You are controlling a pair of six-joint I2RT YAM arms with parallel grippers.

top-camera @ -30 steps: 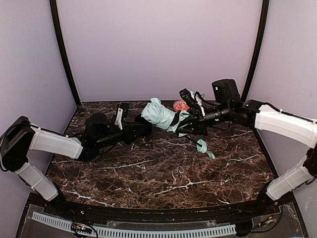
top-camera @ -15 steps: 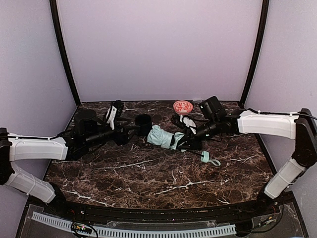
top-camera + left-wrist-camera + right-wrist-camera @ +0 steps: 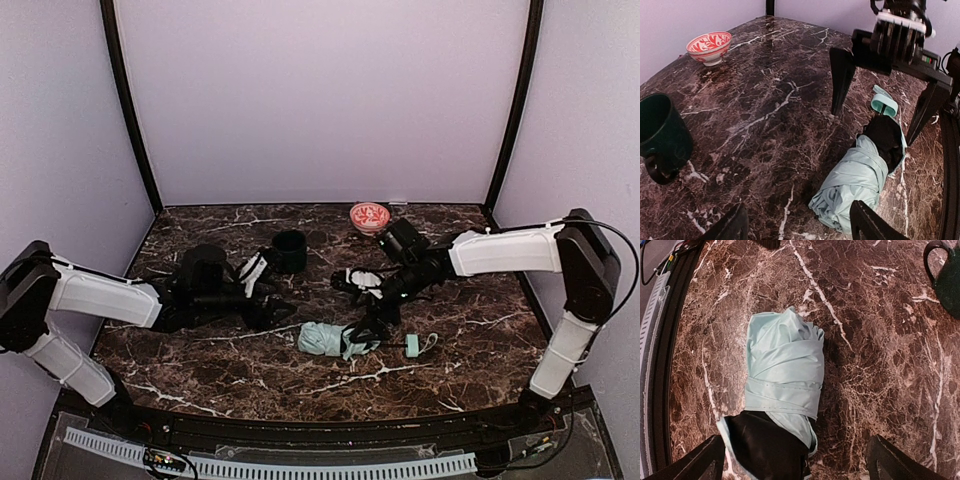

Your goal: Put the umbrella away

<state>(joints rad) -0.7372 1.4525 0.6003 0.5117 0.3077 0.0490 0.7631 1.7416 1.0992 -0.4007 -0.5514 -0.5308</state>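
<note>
The umbrella (image 3: 330,338) lies folded on the marble table (image 3: 200,350), a pale mint-green bundle with black lining showing at one end. Its small mint handle (image 3: 412,345) rests on the table to the right of the bundle. My right gripper (image 3: 368,315) hovers open just above the black-lined end; in the right wrist view its fingers (image 3: 705,460) straddle the umbrella (image 3: 785,375) without touching it. My left gripper (image 3: 278,303) stands open to the umbrella's left. In the left wrist view, the bundle (image 3: 860,175) lies by the right fingertip, and nothing is between the jaws.
A dark green mug (image 3: 290,250) stands behind the left gripper, seen also at the left of the left wrist view as the mug (image 3: 660,135). A red-patterned bowl (image 3: 369,215) sits at the back near the wall. The table's front edge is close to the umbrella.
Both grippers have opened, and the right one has let go of the umbrella. It has come forward from between the arms and now lies on the table near the front.
</note>
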